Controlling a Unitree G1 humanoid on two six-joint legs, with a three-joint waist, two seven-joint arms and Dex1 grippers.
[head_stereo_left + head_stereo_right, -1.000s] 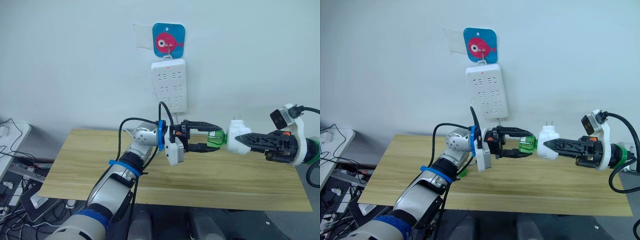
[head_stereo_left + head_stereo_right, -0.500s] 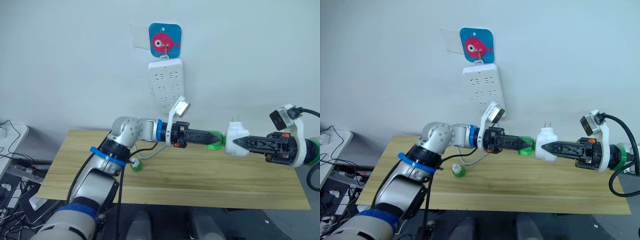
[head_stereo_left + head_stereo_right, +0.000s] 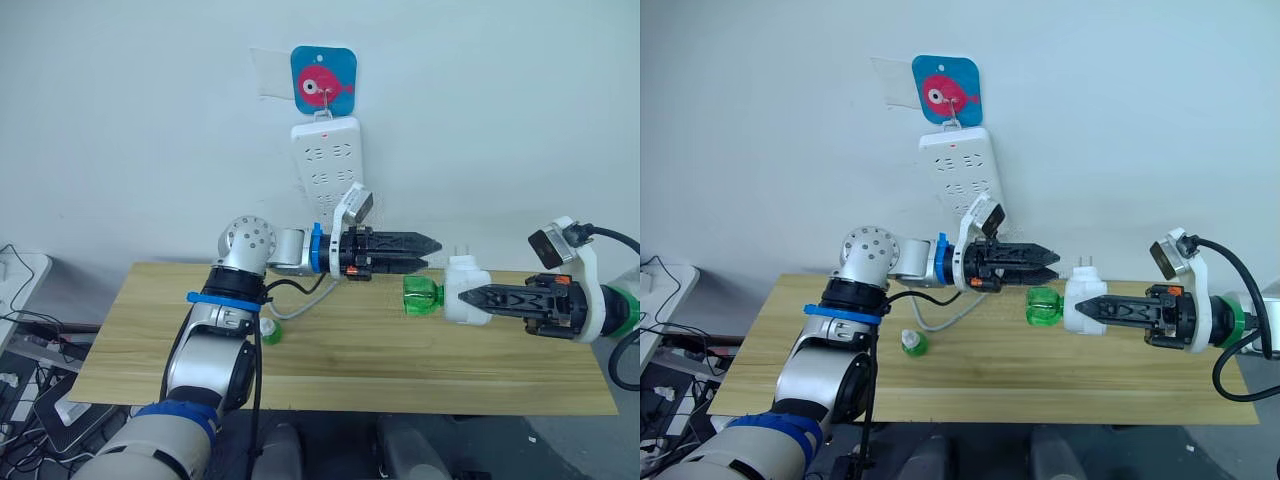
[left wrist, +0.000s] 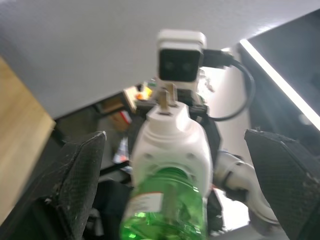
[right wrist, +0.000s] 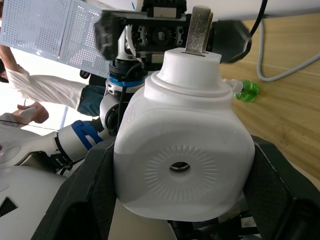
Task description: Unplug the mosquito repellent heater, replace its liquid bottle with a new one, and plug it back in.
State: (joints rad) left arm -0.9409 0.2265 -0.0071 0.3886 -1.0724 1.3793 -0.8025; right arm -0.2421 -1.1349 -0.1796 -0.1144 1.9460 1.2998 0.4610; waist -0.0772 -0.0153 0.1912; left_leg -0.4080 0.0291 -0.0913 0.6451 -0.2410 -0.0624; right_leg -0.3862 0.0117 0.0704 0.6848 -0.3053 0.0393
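The right gripper (image 3: 470,296) is clamping the mosquito repellent heater (image 3: 466,291) above the table (image 3: 150,330) — prongs up, its green bottle (image 3: 421,296) pointing toward nine o'clock. The left gripper (image 3: 432,254) is hovering at the bottle's eleven o'clock, empty, fingers parted — a second green bottle (image 3: 268,329) is standing on the wood
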